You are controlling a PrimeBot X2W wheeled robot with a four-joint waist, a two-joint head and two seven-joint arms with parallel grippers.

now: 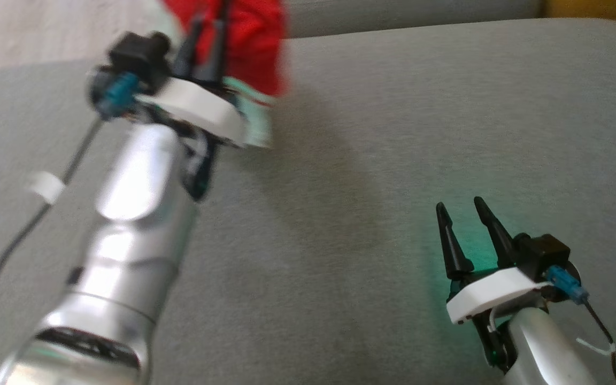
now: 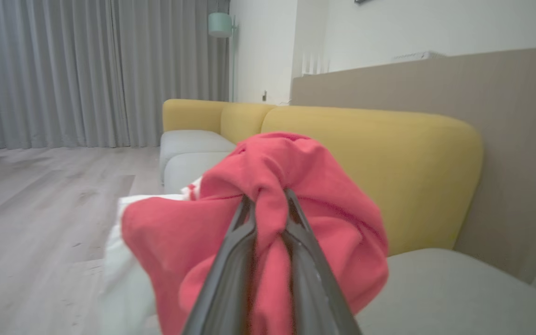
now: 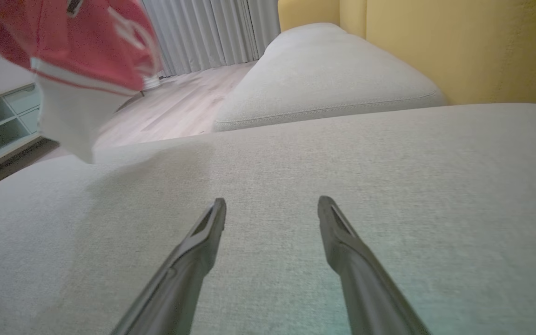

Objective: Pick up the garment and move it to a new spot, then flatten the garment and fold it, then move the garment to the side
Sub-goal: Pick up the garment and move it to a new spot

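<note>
The left gripper [image 2: 268, 201] has its two long dark fingers clamped on a bunched fold of the red, white-banded cloth garment [image 2: 338, 186]. The garment hangs in the air from that grip, clear above the far left part of the flat grey woven sofa cushion [image 1: 372, 139]. The right gripper [image 1: 460, 206] sits low over the cushion's near right side, fingers apart and holding nothing. This looks like the first step: the garment is picked up but not yet set at its new spot. The next move likely calls for lowering it onto the bare middle of the cushion and letting go so it lies loose rather than heaped, ready for flattening.
</note>
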